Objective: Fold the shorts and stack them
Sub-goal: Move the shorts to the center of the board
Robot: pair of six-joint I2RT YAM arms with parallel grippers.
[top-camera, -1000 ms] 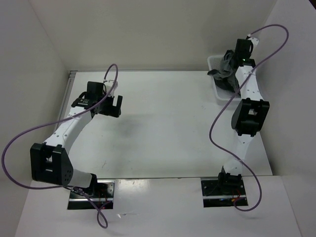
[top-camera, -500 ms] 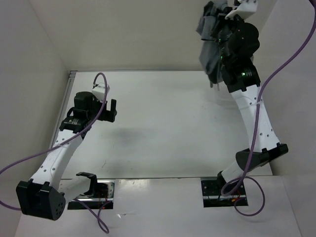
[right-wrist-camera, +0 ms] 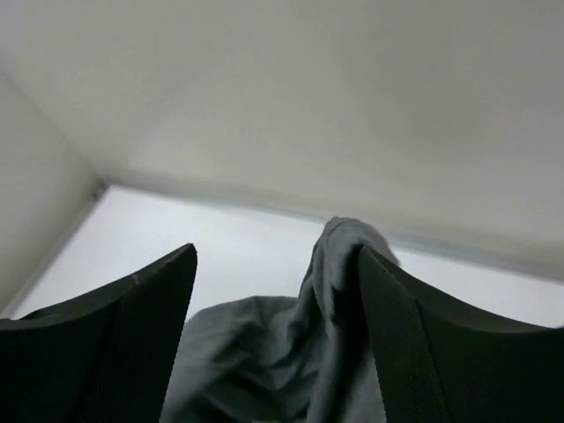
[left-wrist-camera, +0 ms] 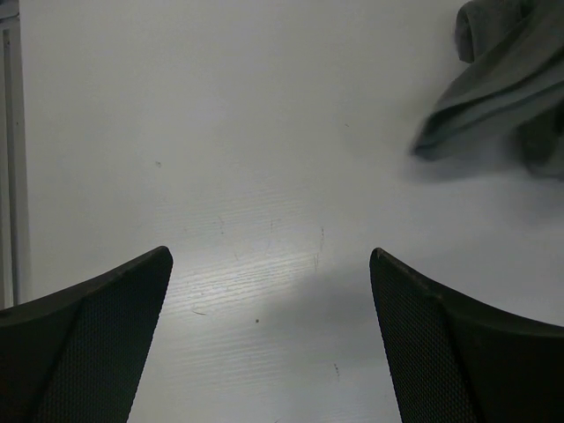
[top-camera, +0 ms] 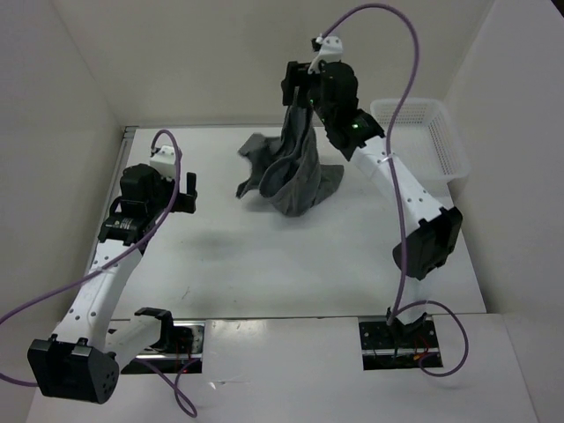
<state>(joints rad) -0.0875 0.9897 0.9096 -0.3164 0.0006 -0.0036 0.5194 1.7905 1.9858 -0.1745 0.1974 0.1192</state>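
Three pale walls [top-camera: 220, 62] surround white table [top-camera: 291, 264] bearing shorts [top-camera: 295, 181].

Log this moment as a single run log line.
right gripper: open, high over shorts | shorts: rumpled, reaching from table up to gripper | left gripper: open, empty, above table

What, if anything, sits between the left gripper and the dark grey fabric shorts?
Nothing visible does. Only bare white table lies between the open left gripper and the crumpled dark grey fabric shorts off to its right.
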